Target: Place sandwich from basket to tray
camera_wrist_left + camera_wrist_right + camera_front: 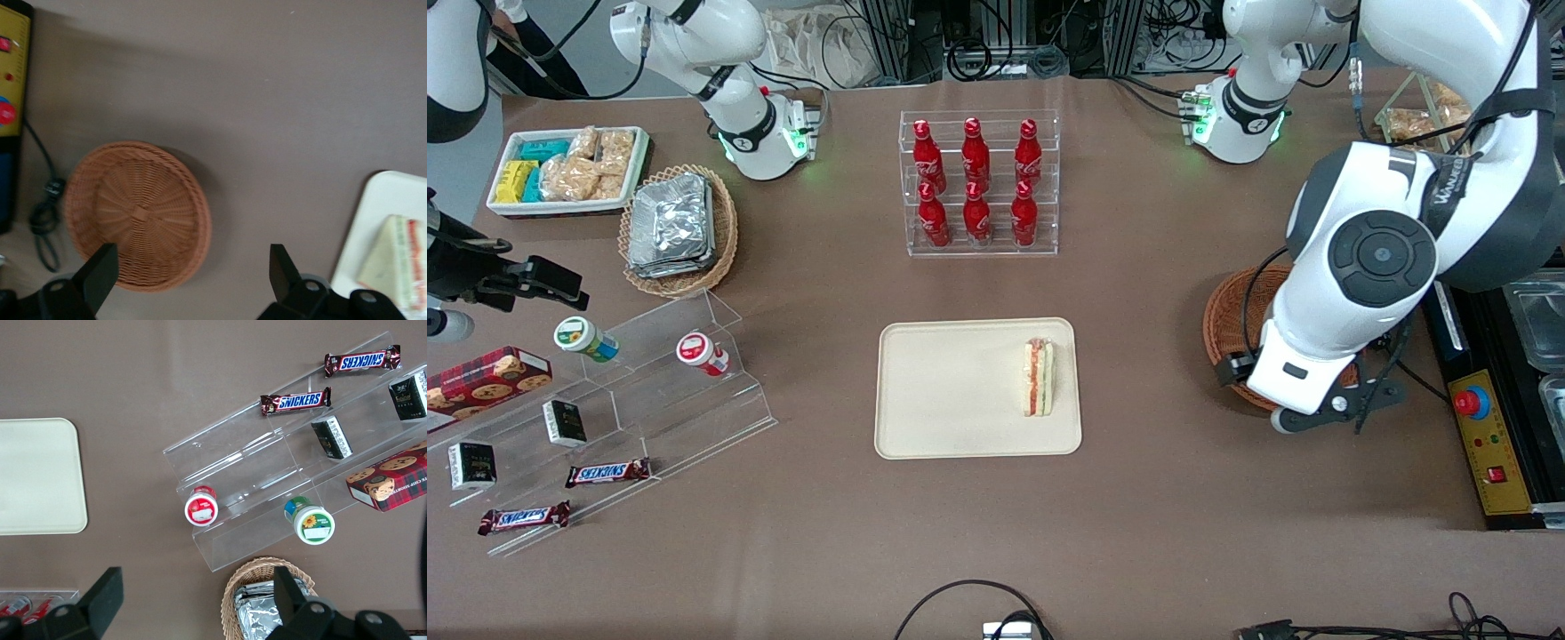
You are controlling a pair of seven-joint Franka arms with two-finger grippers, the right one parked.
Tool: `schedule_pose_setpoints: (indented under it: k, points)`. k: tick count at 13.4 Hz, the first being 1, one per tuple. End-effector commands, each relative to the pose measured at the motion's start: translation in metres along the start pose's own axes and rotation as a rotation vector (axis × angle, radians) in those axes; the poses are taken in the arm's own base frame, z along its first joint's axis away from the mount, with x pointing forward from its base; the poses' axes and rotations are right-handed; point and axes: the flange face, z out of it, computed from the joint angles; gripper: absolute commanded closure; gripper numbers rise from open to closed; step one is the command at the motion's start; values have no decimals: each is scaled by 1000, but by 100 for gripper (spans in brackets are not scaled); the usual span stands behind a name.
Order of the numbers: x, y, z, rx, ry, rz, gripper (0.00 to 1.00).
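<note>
Sandwich (1037,377) already on tray (951,391), lying near the tray edge nearest the wicker basket (137,213), long axis parallel to that edge. Basket empty. Left gripper (193,270) hovers above basket's tray-side edge, fingers spread wide, holding nothing. Judged: placement done; only retreat left, away from sandwich

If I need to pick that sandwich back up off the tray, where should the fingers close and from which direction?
Come straight down with the open gripper, now above the basket. The sandwich lies on the tray with its striped cut edge showing, so probably pinch across the two flat bread faces, mid-length. The tray's low rim hinders a sideways approach.
</note>
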Motion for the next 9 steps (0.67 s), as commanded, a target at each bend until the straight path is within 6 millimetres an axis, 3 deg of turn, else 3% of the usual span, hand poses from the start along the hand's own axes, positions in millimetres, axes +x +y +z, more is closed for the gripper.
schedule_pose_setpoints:
  k: [1, 6, 9]
  points:
    - [-16, -57, -21, 33, 11, 81, 0]
    - [-31, -139, -56, -60, 16, 182, 0]
    - [-46, -168, -81, -81, 24, 252, 0]
